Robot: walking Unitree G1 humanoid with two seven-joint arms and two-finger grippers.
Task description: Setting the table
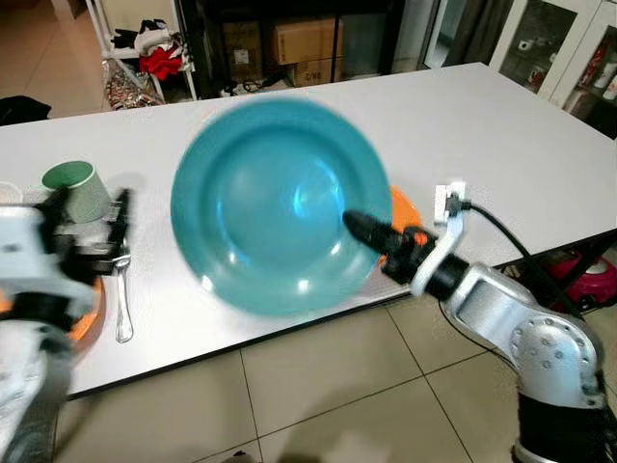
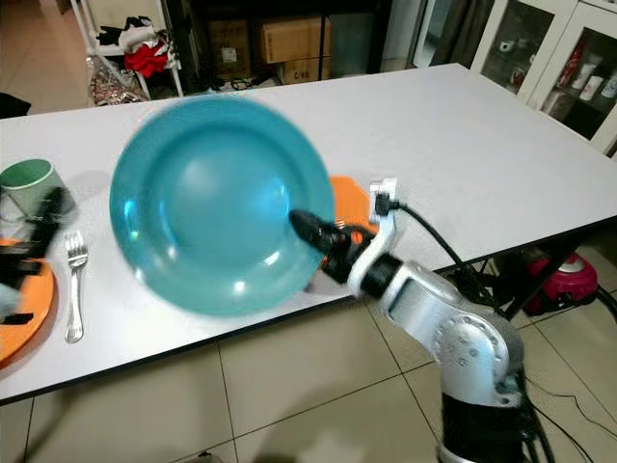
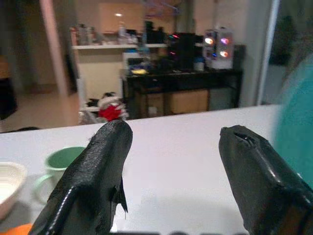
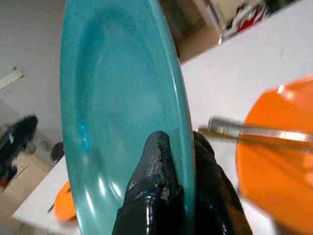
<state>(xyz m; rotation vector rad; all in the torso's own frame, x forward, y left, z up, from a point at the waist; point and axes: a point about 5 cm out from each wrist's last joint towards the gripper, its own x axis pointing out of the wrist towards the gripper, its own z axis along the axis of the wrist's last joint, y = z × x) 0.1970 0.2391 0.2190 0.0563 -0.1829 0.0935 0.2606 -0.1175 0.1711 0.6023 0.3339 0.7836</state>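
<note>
Where blurred teal plate (image 1: 275, 203) hides table (image 1: 501, 135), right gripper (image 4: 178, 156) pinching

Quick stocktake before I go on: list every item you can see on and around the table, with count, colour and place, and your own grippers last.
Table: one, white, spans the view.
Large plate: one, teal, held above the table's near edge, blurred.
Orange plate: one, on the table behind the teal plate; a metal utensil lies across it.
Second orange plate: one, near edge at far left.
Fork: one, silver, right of that plate.
Mug: one, green, far left.
Bowl: one, white, left of the mug.
Cardboard boxes: brown, under the dark shelf beyond the table.
Right gripper: black, shut on the teal plate's rim.
Left gripper: black, open, near the mug.
</note>
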